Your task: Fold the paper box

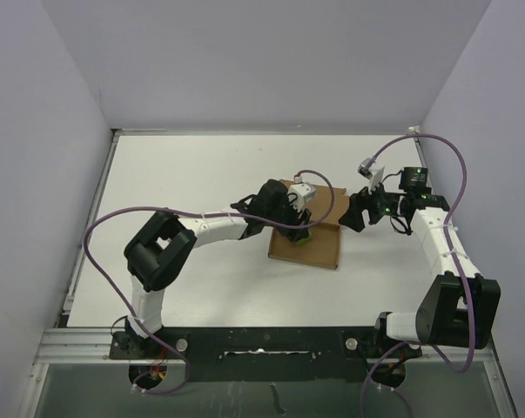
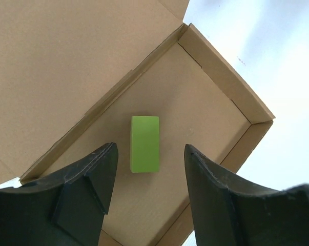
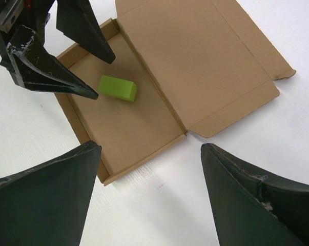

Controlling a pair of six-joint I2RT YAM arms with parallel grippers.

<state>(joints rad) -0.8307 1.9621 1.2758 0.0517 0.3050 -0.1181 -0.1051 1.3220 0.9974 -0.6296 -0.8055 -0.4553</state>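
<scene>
The paper box (image 1: 319, 248) lies opened out on the white table, its shallow tray (image 3: 134, 128) with low raised walls and its lid panel (image 3: 205, 56) spread flat beside it. A small green block (image 2: 145, 143) rests on the tray floor. My left gripper (image 2: 150, 149) hovers just over the block, open, its fingers (image 3: 67, 56) standing either side of it and not touching. My right gripper (image 3: 150, 147) hangs open over bare table next to the tray's corner, with nothing between its fingers.
Grey walls close in the white table (image 1: 184, 174) on the left, back and right. Purple cables (image 1: 114, 222) loop from both arms. A metal rail (image 1: 245, 344) with the arm bases runs along the near edge.
</scene>
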